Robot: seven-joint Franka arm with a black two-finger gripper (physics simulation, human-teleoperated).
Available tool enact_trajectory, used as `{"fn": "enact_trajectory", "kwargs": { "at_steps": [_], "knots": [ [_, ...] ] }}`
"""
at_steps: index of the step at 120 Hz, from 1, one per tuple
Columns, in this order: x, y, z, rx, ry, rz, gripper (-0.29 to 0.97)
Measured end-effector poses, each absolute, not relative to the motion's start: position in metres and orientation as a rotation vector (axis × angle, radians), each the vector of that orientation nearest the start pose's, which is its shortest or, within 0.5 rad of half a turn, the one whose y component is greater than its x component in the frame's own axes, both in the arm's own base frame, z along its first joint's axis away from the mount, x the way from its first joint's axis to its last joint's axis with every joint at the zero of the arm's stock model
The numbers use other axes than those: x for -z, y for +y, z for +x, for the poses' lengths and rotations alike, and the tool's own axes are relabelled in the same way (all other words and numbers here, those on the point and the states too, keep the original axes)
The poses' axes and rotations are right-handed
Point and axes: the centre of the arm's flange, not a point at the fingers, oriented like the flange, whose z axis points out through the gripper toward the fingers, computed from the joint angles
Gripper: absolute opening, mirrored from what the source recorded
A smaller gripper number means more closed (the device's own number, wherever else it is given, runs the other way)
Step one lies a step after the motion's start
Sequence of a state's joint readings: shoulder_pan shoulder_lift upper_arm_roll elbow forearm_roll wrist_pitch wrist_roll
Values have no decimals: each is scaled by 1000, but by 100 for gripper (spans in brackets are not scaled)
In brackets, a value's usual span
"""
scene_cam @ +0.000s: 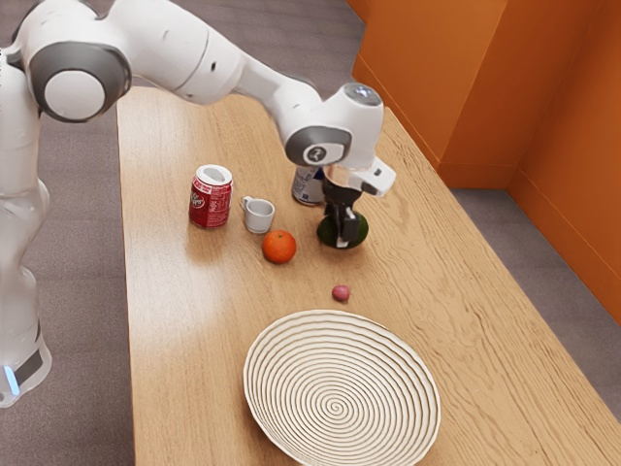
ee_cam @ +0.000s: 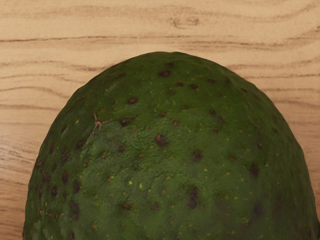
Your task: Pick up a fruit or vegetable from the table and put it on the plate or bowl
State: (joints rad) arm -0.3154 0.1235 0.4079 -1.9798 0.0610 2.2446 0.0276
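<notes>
Counts: one avocado, one orange, one small pink fruit, two cans, one cup, one plate, one hand.
Task fruit: a dark green, bumpy-skinned avocado (scene_cam: 357, 231) (ee_cam: 170, 160) lies on the light wooden counter (scene_cam: 466, 291) (ee_cam: 150, 25). It is about midway along the counter's length, nearer the edge that runs beside the orange wall (scene_cam: 437, 68).
Avocado axis: it lies flat. In the wrist view one rounded end shows against the wood, and the long axis crosses the grain lines.
Hand: the black two-finger hand (scene_cam: 341, 236) points straight down, right at the avocado, with green skin showing on both sides of it.
Hand state: I cannot tell whether it is spread or pinching the avocado.
Orange: a round orange fruit (scene_cam: 279, 247) sits just beside the avocado, toward the counter's middle.
Pink fruit: a small round pink fruit (scene_cam: 341, 292) lies between the avocado and the plate, touching neither.
Plate: a wide white plate with a dark spiral pattern (scene_cam: 341, 388) rests at the counter's near edge, well apart from the avocado.
Cans: a red soda can (scene_cam: 211, 196) stands upright toward the edge away from the wall. A white and blue can (scene_cam: 307, 186) stands just behind the hand.
Cup: a small white handled cup (scene_cam: 258, 214) stands upright between the red can and the orange.
</notes>
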Motion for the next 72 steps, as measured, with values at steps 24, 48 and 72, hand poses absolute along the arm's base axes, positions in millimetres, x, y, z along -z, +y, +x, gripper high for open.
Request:
{"fn": "enact_trajectory", "kwargs": {
  "at_steps": [24, 48, 72],
  "knots": [
    [-419, 51, 595, 216, -26, -3018, 47],
    [-418, 50, 597, 231, -20, -3011, 43],
    [-450, 43, 591, 321, -3, -3022, 44]
  ]
}}
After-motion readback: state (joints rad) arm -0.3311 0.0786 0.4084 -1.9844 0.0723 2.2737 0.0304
